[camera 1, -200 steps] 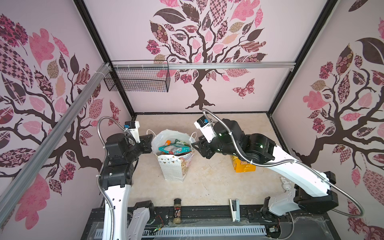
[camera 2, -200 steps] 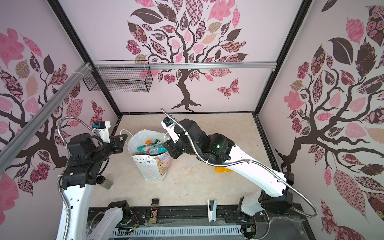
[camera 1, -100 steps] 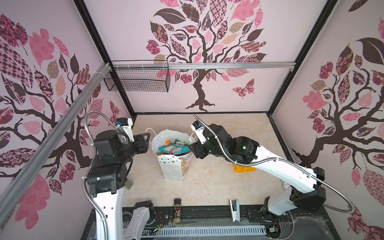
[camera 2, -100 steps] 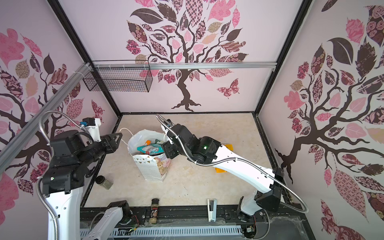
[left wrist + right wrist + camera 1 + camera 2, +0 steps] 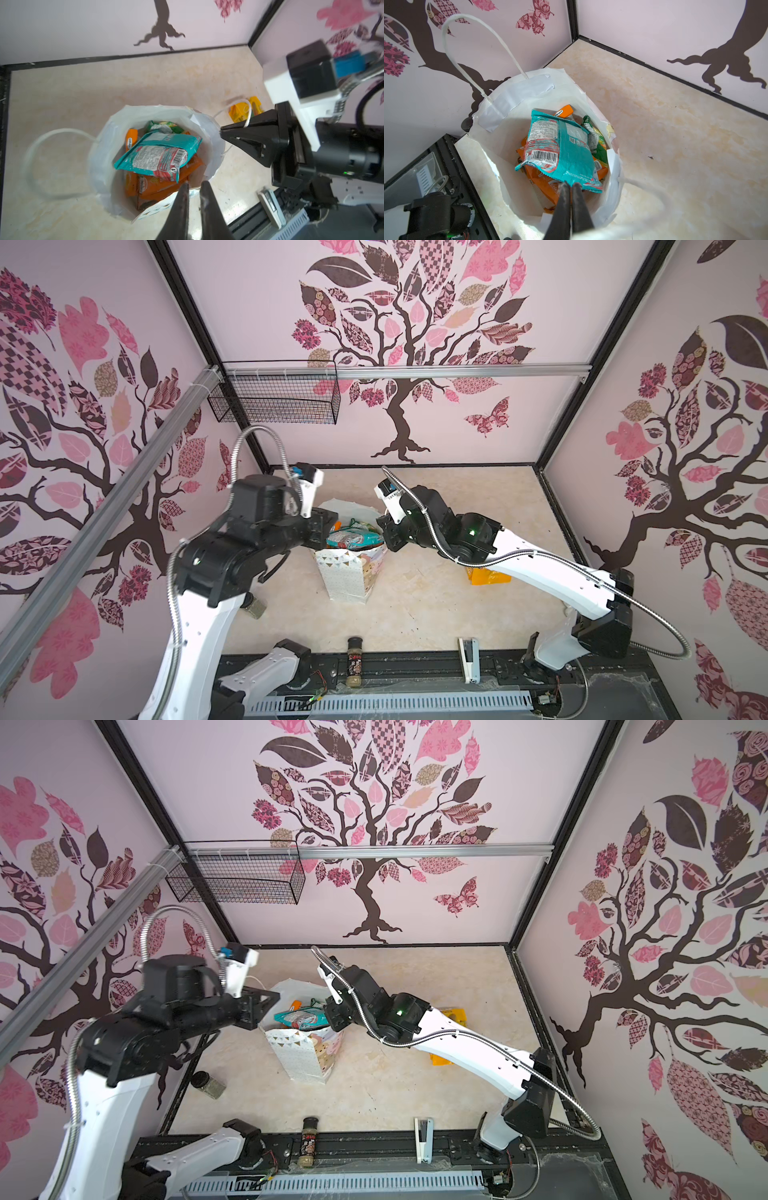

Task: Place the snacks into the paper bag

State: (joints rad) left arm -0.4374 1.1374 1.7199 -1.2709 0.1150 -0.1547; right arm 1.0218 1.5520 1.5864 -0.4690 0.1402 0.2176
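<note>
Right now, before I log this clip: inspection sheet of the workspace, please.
Surface: beige marbled tabletop, no damage seen.
Job's things: paper bag upright, mouth open; teal packet on top inside, orange packets and green packet under it; loose orange packet outside, by the right arm.
Clutter: spice jar and white stapler at the front edge; second jar near the left wall.
Pincers: left pincer at the bag's rim, slim gap, grip unclear; right pincer shut at the opposite rim.
Cables: metal conduits arch off both wrists.
Surroundings: tree-decal walls, wire basket.
</note>
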